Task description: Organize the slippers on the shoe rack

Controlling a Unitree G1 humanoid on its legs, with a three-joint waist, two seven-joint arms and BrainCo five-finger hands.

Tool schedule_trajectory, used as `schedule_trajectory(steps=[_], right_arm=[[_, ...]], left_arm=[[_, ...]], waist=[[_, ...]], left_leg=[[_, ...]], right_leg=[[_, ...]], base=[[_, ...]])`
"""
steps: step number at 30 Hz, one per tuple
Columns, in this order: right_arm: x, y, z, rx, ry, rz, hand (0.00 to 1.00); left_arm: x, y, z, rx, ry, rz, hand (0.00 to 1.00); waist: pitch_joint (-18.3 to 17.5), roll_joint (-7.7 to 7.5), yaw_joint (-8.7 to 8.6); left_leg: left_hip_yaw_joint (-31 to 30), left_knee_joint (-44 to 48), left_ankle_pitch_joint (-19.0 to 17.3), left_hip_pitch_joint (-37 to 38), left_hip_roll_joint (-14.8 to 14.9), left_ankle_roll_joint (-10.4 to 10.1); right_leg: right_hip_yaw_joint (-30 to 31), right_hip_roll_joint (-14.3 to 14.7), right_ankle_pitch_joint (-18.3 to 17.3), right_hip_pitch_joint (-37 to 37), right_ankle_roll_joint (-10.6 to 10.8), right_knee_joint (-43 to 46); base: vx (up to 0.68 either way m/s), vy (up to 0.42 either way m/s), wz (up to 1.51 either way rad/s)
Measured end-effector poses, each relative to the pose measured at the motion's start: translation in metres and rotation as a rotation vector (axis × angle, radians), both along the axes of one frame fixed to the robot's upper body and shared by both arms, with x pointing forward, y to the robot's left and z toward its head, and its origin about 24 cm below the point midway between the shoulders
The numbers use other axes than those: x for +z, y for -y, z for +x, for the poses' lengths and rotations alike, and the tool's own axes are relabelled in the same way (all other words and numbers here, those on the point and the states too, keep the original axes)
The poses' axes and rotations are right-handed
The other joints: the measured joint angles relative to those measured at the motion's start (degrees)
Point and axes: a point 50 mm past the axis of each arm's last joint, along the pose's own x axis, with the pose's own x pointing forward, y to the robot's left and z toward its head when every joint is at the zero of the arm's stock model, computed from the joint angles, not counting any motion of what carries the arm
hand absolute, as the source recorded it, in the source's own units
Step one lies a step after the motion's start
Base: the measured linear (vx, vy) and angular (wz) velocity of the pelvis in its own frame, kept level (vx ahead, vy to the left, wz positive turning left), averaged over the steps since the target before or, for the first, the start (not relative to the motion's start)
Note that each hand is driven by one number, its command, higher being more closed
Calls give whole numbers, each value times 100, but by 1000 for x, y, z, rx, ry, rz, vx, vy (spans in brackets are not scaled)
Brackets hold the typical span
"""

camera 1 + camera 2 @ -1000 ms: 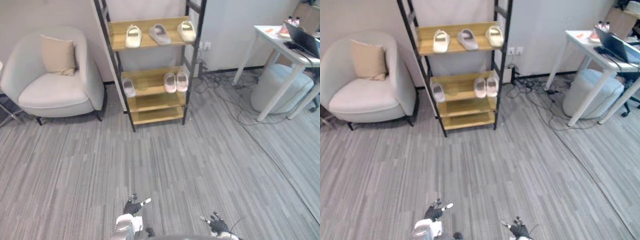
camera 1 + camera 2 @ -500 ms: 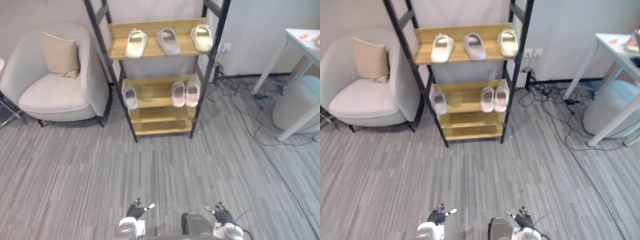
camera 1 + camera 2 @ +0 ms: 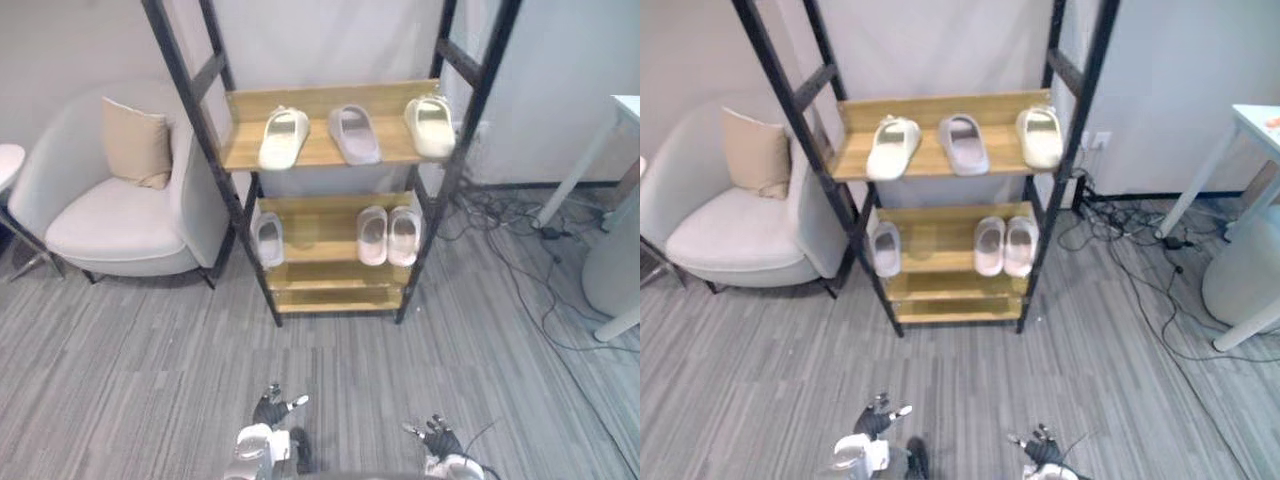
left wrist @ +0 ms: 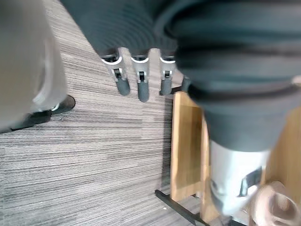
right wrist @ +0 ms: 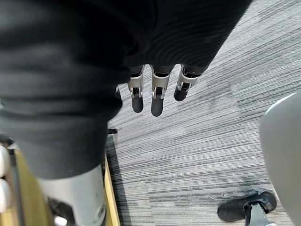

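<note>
The shoe rack (image 3: 300,157), a black frame with wooden shelves, stands straight ahead against the wall. On its top shelf lie a cream slipper (image 3: 283,137), a grey slipper (image 3: 354,133) and another cream slipper (image 3: 430,127). The middle shelf carries a single grey slipper (image 3: 268,240) at its left end and a pink pair (image 3: 388,234) at its right. My left hand (image 3: 270,410) and right hand (image 3: 437,437) hang low over the floor, well short of the rack. Both are open with relaxed fingers (image 4: 142,87) (image 5: 156,99) and hold nothing.
A pale armchair (image 3: 120,215) with a beige cushion (image 3: 137,143) stands just left of the rack. Cables (image 3: 520,235) trail over the striped grey floor to its right, by a white table leg (image 3: 585,175) and a round pouf (image 3: 620,270).
The camera has moved closer to the rack, which now looks larger and more centred. Both hands still hang low and open.
</note>
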Motion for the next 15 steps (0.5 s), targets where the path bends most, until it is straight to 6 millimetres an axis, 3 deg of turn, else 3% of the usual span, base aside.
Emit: schedule_trajectory(steps=[1,3,5,8,10,12,13,14,15], right_arm=[[0,-2,-1,3,-2,7,0],[0,1,-1,-2,4,7,0],[2,5,0,-5,15,-1,0],[3,6,1,-9,36,-5,0],[4,9,2,-29,41,-7,0],[3,8,2,-37,37,-2,0],[3,12,2,-39,32,-10,0],[3,17,1,-39,23,-25,0],[3,21,1,-38,24,-34,0]], left_arm=[[-1,1,-1,-12,-6,3,0],[0,2,0,-26,-8,6,0],[-2,-1,-3,-22,-17,14,0],[-2,-8,-4,-21,-24,33,0],[-3,-7,-5,-20,-33,32,0],[-5,-9,-10,-19,-50,34,0],[-7,-5,-12,-19,-60,26,0],[-7,0,-12,-15,-61,9,0],[-8,4,-14,-9,-67,-5,0]], waist=[[-16,-76,3],[41,-82,-14],[144,45,-2],[170,84,-31],[173,110,-133],[161,48,-171],[138,181,-190],[111,331,-193],[113,385,-176]], left_leg=[[-9,-70,-113,205,-112,29],[-67,-213,-315,671,-206,35],[-141,-467,-360,1243,-194,4],[-250,-1022,-360,1927,-97,0],[-394,-1096,-405,2002,26,-126],[-526,-1081,-480,2062,34,-303],[-670,-1055,-546,2087,172,-417],[-675,-1041,-525,2092,286,-456],[-684,-1022,-509,2092,352,-484]], right_leg=[[133,-61,111,-288,195,919],[313,-85,502,-1018,697,2816],[129,-90,441,-1336,631,3467],[-235,-98,166,-1720,369,2794],[-349,-53,171,-1883,262,1579],[-181,26,848,-1874,124,260],[-183,149,1113,-1766,79,222],[-224,243,1093,-1673,39,104],[-284,282,1073,-1632,7,47]], base=[[514,183,14],[459,138,16],[400,86,9],[283,-18,24],[270,-139,51],[249,-191,37],[284,-220,10],[260,-212,5],[234,-191,9]])
